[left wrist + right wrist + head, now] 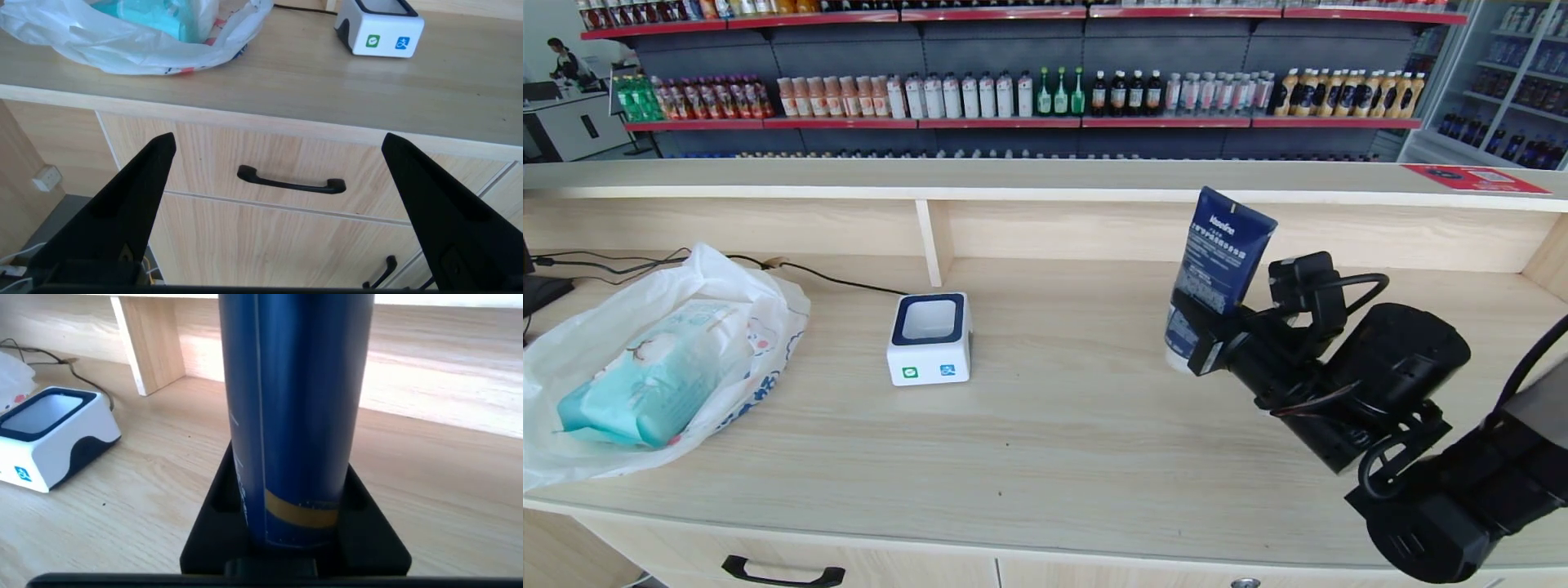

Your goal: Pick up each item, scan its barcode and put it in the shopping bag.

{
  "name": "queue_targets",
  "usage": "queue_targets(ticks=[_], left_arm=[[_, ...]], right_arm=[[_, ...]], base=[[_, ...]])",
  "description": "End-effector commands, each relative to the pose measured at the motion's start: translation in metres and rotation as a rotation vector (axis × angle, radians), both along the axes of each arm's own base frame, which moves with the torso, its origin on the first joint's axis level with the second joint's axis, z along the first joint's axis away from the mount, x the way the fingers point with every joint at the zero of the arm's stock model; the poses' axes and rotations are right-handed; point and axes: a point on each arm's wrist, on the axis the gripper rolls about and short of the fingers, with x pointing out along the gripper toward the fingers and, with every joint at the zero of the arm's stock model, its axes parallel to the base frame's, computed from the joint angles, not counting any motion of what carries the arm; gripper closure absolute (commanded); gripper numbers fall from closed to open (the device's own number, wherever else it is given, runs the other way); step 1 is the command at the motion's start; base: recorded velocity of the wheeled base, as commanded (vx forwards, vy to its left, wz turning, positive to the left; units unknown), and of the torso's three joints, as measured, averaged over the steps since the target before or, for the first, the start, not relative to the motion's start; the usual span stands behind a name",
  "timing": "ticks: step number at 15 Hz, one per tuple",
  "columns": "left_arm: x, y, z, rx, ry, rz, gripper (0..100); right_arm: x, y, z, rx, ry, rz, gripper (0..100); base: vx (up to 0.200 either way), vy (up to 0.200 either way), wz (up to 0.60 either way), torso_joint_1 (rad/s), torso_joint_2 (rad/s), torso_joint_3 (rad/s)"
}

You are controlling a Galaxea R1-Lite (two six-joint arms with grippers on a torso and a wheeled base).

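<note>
A dark blue tube (pixel 1217 265) with a white cap is held cap-down above the wooden counter (pixel 1054 425) at the right. My right gripper (pixel 1201 339) is shut on its lower part; in the right wrist view the tube (pixel 298 416) rises between the black fingers (pixel 214 498). The white scanner (pixel 929 338) with a dark blue top sits mid-counter, and appears as the scanner (pixel 49 437) and scanner (pixel 380 28) from the wrists. The white shopping bag (pixel 637 359) lies at the left with a teal wipes pack (pixel 654 376) inside. My left gripper (pixel 278 212) hangs open below the counter edge, facing a drawer.
A black cable (pixel 825 278) runs behind the scanner to the left. A raised ledge with a vertical divider (pixel 934 241) backs the counter. A drawer handle (pixel 290 181) is below the counter front. Shelves of bottles (pixel 1013 94) fill the room behind.
</note>
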Motion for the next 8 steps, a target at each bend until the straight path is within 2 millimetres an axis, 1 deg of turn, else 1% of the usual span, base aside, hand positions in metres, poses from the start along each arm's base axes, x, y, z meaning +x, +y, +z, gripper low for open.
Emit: queue_targets(ticks=[1, 5, 8], left_arm=[[0.0, 0.0, 0.0, 0.0, -0.001, 0.001, 0], [0.0, 0.0, 0.0, 0.0, -0.001, -0.001, 0], [0.0, 0.0, 0.0, 0.0, -0.001, -0.001, 0]], right_arm=[[-0.018, -0.01, 0.019, 0.022, -0.042, -0.001, 100], [-0.023, -0.011, 0.031, 0.062, -0.07, 0.007, 100], [-0.033, -0.016, 0.036, 0.109, -0.061, 0.022, 100]], base=[[0.0, 0.0, 0.0, 0.0, 0.0, 0.0], [0.0, 0.0, 0.0, 0.0, 0.0, 0.0], [0.0, 0.0, 0.0, 0.0, 0.0, 0.0]])
